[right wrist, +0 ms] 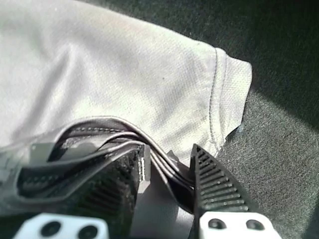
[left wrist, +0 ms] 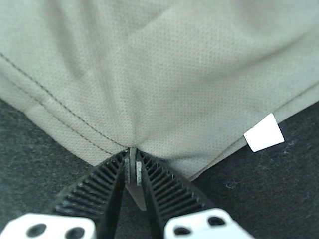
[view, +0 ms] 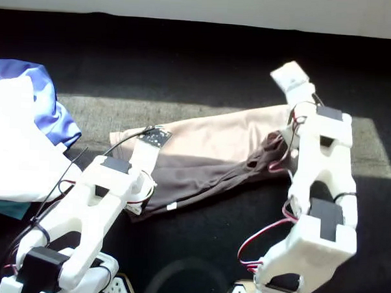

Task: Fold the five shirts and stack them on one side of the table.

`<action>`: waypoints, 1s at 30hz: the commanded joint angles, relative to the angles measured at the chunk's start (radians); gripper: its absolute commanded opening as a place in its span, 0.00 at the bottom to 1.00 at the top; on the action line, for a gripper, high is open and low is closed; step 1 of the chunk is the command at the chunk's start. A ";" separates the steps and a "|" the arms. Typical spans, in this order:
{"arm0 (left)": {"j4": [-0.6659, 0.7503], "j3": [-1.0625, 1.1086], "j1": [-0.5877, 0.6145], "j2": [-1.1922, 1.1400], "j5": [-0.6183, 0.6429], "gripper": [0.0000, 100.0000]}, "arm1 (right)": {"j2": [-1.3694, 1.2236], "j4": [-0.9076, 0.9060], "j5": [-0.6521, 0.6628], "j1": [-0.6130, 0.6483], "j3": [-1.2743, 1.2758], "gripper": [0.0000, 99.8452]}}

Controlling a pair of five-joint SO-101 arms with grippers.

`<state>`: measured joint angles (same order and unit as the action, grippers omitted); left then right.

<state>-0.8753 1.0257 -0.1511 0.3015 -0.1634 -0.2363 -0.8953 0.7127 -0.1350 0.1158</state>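
In the high view we lose the pile of shirts (view: 14, 145) past the left edge, so we cannot tell how many lie in it. The left arm (view: 99, 194) covers the near corner of the beige shirt (view: 228, 138), and the right arm (view: 321, 158) hides its bunched dark end. The white tag (left wrist: 264, 133) is too small for us to read, and the cloth runs off the edges of both wrist views.

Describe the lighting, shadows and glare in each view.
High view: a sunlit band crosses the dark table, lighting the upper half of the beige knit shirt while its lower half lies shaded; the white cloth pile glares. Left wrist view: soft, even light, no hard shadows. Right wrist view: sun brightens the sleeve; the collar folds sit in dark shadow.
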 commanded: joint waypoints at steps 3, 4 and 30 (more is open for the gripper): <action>0.034 0.004 0.001 -0.008 -0.008 0.01 | -0.062 -0.024 -0.256 0.007 -0.226 0.15; 0.034 0.004 0.001 -0.008 -0.008 0.01 | -0.062 -0.039 -0.290 0.004 -0.246 0.15; 0.034 0.004 0.001 -0.008 -0.008 0.01 | -0.321 -0.694 -0.135 0.102 -0.433 0.01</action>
<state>-0.8753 1.0257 -0.1511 0.3015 -0.1634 -0.5432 -1.6364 0.5639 -0.0568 -0.3168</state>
